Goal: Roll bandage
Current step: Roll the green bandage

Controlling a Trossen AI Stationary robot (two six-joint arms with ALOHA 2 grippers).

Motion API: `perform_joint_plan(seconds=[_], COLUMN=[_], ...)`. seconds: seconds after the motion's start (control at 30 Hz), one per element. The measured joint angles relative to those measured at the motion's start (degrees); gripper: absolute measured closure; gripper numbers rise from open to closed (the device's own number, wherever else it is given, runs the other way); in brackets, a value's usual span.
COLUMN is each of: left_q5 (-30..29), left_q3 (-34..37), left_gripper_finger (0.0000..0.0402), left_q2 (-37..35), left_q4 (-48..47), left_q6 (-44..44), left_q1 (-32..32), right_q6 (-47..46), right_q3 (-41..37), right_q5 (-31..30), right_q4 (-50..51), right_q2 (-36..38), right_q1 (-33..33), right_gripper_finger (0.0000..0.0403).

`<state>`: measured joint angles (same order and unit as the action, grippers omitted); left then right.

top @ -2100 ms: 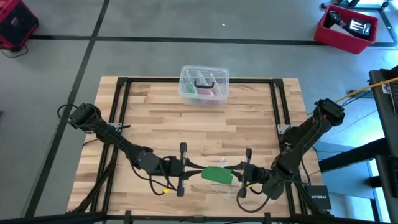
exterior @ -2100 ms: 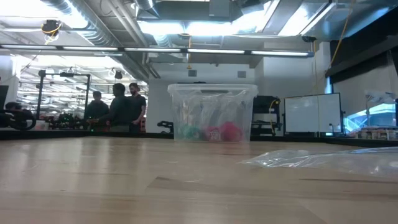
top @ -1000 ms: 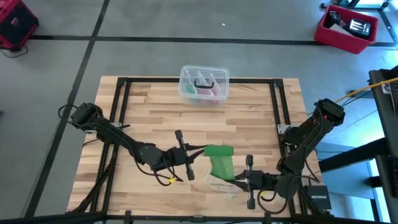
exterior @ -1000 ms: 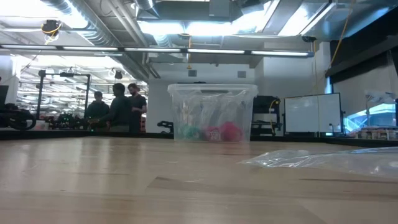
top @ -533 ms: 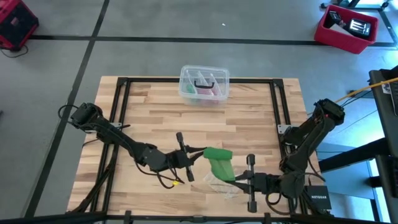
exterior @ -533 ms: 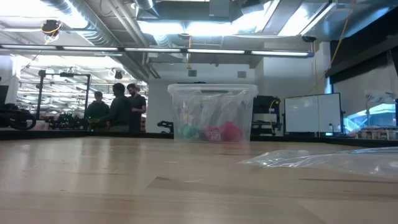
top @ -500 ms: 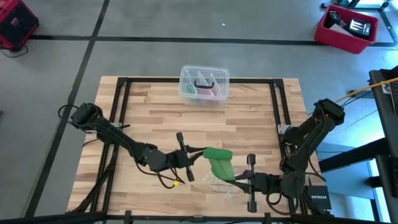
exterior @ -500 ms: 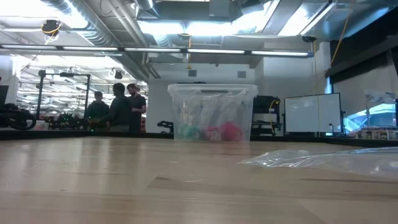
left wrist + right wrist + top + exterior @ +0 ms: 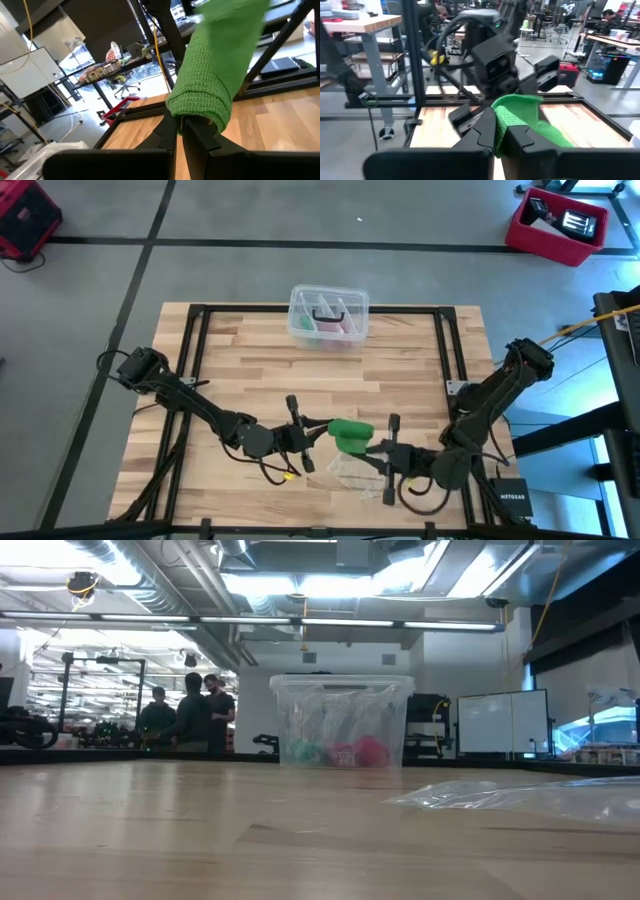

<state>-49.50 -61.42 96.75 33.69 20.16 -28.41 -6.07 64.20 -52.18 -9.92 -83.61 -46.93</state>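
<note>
High view: bright green soft elastic fabric bandage (image 9: 350,433), bunched into a short wad, suspended over the near half of the light wooden slatted table (image 9: 250,370), well apart from the clear plastic lidded box (image 9: 328,316) at the far edge. Left gripper (image 9: 318,429) just beside the bandage on its left, fingers pinched together on one end of the fabric. Right gripper (image 9: 370,450) just beside the bandage on its right and slightly nearer the table's front edge, fingers likewise pinched on the other end. Bandage held between the two grippers. Crumpled clear plastic wrapper (image 9: 358,476) flat on the table, below the bandage and nearer the front edge than it.

Low view: neither gripper nor bandage visible. Clear plastic lidded box (image 9: 341,721) upright toward the far edge, pink and teal items inside. Clear plastic wrapper (image 9: 520,797) flat on the table, right of the box and nearer the camera. People (image 9: 188,712) standing in the room beyond the table, left of the box.

Left wrist view: left gripper (image 9: 180,125) closed, dark fingers (image 9: 167,132) pressed together on the rolled lower end of the green bandage (image 9: 215,75); fabric rising away from the fingertips as a thick knitted band, well clear of the table.

Right wrist view: right gripper (image 9: 501,131) closed, dark fingers (image 9: 486,131) clamped on a folded edge of the green bandage (image 9: 520,118); fabric draped over and just beyond the fingertips. Left gripper's body directly behind the bandage, facing this gripper, touching the fabric.
</note>
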Motion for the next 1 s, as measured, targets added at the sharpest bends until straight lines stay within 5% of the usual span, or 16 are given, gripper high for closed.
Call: perform_joint_plan(seconds=[0.3,0.63,1.0], left_q5=[0.9,1.1,1.5], left_q3=[0.0,0.0,0.1], left_gripper_finger=[0.0391,0.0391,0.0391], left_q2=[0.3,0.3,0.3], left_q4=[-4.0,-4.7,-8.6], left_q6=[-0.5,4.8,6.3], left_q1=[-0.1,-2.6,-2.7], right_q6=[2.0,-1.9,-17.9], right_q3=[0.0,0.0,0.1], right_q5=[0.3,-6.1,3.2], right_q4=[1.3,12.9,27.3], right_q2=[0.9,2.8,2.8], right_q1=[4.1,4.9,8.5], right_gripper_finger=[0.0388,0.0388,0.0388])
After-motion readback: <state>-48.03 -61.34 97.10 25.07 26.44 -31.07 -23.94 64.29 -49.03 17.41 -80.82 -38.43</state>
